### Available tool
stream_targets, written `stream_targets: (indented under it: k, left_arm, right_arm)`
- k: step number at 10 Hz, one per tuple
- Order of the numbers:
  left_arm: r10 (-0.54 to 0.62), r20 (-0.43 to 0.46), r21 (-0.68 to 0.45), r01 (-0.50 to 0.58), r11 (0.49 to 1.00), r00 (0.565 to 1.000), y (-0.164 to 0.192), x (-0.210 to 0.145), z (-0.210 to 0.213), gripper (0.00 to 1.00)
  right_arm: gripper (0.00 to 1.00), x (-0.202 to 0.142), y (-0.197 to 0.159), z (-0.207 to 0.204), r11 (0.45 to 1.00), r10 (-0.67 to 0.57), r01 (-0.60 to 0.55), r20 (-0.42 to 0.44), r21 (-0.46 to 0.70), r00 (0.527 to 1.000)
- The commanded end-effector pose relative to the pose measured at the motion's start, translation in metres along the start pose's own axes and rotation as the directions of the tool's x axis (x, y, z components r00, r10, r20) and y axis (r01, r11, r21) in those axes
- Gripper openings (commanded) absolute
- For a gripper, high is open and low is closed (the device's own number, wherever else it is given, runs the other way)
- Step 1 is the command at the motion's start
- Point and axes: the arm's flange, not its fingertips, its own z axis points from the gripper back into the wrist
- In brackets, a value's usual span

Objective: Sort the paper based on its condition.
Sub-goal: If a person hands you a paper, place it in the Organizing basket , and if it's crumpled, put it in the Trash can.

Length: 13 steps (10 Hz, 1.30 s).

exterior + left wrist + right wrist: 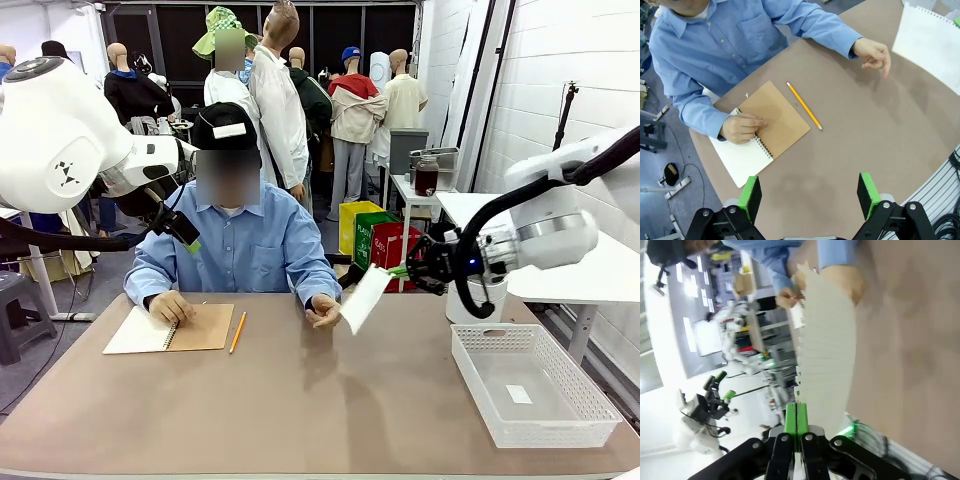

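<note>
A flat white sheet of paper (pixel 364 298) with a torn spiral edge hangs in the air above the table's middle right, pinched at its top corner by my right gripper (pixel 404 270), which is shut on it. In the right wrist view the paper (pixel 827 355) stretches away from the closed green pads (pixel 796 416). The same paper (pixel 932 42) appears at the top right of the left wrist view. My left gripper (pixel 188 238) hovers high near the person's shoulder, its fingers (pixel 751 196) spread open over the table with nothing between them.
A white mesh basket (pixel 560 410) with a tiny white scrap (pixel 518 394) inside sits at the right. An open spiral notebook (pixel 170 328) lies at the left under the person's hand (pixel 170 306), a yellow pencil (pixel 237 332) beside it. The person's other hand (pixel 323 311) is held just above the table, near the paper.
</note>
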Motion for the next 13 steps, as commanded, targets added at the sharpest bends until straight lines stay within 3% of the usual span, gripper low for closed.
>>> stream_targets:
  k: [1,5,9,13]
  left_arm:
    - [-0.006,0.003,-0.003,0.006,1.0,1.0,0.001,0.0,0.001,1.0]
    - [-0.006,0.003,-0.003,0.006,1.0,1.0,0.001,0.0,0.001,1.0]
    - [-0.006,0.003,-0.003,0.006,1.0,1.0,0.001,0.0,0.001,1.0]
    - [-0.006,0.003,-0.003,0.006,1.0,1.0,0.001,0.0,0.001,1.0]
  right_arm:
    - [0.0,-0.004,0.009,0.033,0.993,0.065,-0.06,0.045,-0.099,0.997]
    - [0.0,-0.009,0.006,0.101,0.943,0.236,-0.217,0.048,-0.254,0.97]
    - [0.0,-0.018,-0.029,0.159,0.915,0.315,-0.295,0.028,-0.276,0.949]
    - [0.0,-0.033,-0.056,0.161,0.888,0.344,-0.352,-0.08,-0.295,0.936]
